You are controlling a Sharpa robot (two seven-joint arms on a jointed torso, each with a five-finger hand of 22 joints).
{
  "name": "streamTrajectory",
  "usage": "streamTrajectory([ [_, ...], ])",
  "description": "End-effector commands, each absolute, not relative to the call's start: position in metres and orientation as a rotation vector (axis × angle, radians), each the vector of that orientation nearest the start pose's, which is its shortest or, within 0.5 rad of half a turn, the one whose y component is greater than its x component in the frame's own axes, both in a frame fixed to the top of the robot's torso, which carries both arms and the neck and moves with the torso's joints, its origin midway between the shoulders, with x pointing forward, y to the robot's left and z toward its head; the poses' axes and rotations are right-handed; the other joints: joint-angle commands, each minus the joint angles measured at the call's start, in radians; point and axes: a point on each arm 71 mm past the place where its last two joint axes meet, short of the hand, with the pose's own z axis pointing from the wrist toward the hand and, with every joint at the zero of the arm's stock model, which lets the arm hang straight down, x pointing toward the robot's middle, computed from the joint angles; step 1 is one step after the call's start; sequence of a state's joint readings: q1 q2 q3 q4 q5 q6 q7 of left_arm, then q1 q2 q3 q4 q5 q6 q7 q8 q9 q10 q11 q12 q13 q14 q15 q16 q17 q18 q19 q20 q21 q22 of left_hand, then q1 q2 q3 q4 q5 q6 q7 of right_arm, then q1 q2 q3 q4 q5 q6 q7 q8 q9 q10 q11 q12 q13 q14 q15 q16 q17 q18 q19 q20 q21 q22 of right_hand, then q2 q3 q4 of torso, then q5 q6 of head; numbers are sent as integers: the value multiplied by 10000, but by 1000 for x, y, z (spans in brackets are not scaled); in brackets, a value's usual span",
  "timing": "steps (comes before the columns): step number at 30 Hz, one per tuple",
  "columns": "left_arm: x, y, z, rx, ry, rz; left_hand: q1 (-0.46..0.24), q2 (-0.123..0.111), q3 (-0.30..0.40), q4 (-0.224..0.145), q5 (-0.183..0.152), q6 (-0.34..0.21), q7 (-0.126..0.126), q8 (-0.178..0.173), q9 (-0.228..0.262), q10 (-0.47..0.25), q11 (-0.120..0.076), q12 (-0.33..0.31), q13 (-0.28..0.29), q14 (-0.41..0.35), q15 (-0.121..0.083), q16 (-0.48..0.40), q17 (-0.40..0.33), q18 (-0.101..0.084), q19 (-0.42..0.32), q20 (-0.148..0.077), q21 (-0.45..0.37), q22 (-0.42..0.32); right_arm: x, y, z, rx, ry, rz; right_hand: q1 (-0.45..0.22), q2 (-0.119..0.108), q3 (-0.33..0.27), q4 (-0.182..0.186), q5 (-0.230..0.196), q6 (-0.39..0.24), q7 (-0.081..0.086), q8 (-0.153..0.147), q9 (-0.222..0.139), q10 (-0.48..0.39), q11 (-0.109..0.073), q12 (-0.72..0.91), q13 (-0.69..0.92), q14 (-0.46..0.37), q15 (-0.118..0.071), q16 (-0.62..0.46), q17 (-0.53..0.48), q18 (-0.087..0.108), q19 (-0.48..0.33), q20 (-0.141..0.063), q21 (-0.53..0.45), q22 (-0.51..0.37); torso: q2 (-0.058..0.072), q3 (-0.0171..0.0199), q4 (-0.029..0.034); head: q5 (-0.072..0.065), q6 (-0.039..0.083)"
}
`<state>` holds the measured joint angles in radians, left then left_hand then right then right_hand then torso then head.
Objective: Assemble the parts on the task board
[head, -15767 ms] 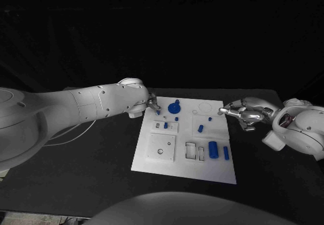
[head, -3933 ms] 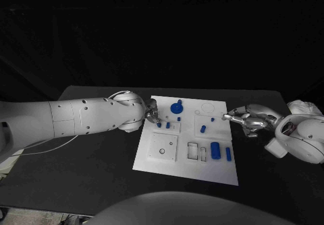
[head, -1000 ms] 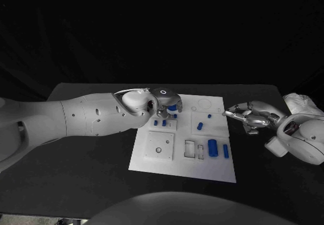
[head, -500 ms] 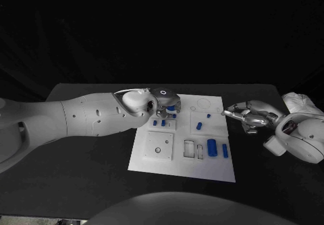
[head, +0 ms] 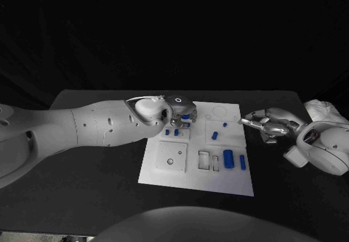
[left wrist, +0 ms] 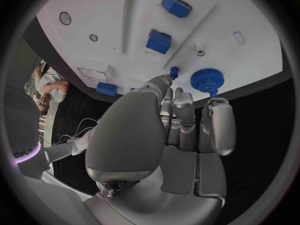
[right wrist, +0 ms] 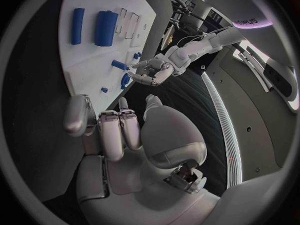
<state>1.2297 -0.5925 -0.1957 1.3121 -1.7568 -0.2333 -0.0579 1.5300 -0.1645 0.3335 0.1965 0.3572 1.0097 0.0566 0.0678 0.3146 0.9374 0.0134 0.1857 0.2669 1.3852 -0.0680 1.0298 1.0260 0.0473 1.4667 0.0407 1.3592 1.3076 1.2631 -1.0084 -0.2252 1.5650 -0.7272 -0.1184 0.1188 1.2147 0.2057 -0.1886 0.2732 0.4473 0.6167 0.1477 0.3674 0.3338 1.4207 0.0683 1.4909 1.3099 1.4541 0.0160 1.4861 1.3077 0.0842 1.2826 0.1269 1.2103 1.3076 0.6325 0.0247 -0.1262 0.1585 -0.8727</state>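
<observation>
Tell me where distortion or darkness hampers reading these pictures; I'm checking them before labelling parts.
Head view: the surroundings are black, only the white task board is bright, and its blue parts look tiny. Left wrist view: fisheye bends the board's edges, and the left hand covers much of the middle, though the blue gear reads clearly. Right wrist view: the right hand looms large; the board curves away.

The left hand [head: 177, 112] hides part of the blue gear [head: 184, 116].

You have a black bench [head: 95, 166] under everything, its dark top running out to both sides of the work area. Beyond its far edge you see only a dark backdrop [head: 174, 40].
</observation>
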Motion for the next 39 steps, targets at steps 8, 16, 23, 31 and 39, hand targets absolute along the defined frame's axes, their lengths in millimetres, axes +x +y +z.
streamTrajectory([
  [8,496,121,-243,6715,17177,-5200,25,-56,136,-51,-86,153,3,78,-44,239,-3,10,-62,-113,22,64,-89,66,72,19,-82,1716,450,-264,-225,4127,20000,10587,110,19,61,6,30,52,31,-36,-11,0,-22,-54,1453,21,-18,9,1263,46,32,0,0,1468,2,-2,1,-51,1],
  [16,496,122,-247,6705,17354,-5095,-17,-70,164,-64,-173,159,1,72,-69,287,-1,11,-86,-164,28,12,-186,77,48,21,-133,1701,449,-265,-225,4138,20019,10568,113,19,65,17,28,68,35,-29,-10,-7,-18,-58,1447,17,-17,6,1257,50,23,-1,-13,1464,-1,-3,2,-66,1],
  [23,497,124,-249,6656,17410,-4994,-19,-63,192,-79,-190,156,-1,66,-83,308,1,10,-98,-210,34,-45,-262,86,28,23,-176,1687,450,-265,-226,4142,20043,10547,114,18,66,21,27,74,37,-26,-9,-7,-16,-58,1446,10,-17,1,1248,49,24,-1,-12,1464,-7,-7,1,-79,1],
  [31,499,123,-249,6625,17395,-4945,32,-14,315,-166,-149,187,-29,69,-117,392,-13,17,-129,-272,37,-55,-340,90,12,24,-201,1688,450,-264,-226,4144,20088,10533,114,18,66,21,27,74,37,-26,-9,-7,-16,-58,1446,10,-17,1,1248,49,24,-1,-12,1464,-14,-7,-5,-72,1],
  [39,499,124,-251,6598,17309,-4967,104,63,454,-331,-171,389,-25,168,-120,661,-32,107,-138,-268,22,56,-351,79,31,8,-161,1722,451,-264,-226,4138,20097,10537,115,17,67,27,25,86,40,-21,-8,-19,-13,-65,1437,7,-15,-1,1244,55,7,-2,-34,1457,-17,-4,-3,-101,1],
])
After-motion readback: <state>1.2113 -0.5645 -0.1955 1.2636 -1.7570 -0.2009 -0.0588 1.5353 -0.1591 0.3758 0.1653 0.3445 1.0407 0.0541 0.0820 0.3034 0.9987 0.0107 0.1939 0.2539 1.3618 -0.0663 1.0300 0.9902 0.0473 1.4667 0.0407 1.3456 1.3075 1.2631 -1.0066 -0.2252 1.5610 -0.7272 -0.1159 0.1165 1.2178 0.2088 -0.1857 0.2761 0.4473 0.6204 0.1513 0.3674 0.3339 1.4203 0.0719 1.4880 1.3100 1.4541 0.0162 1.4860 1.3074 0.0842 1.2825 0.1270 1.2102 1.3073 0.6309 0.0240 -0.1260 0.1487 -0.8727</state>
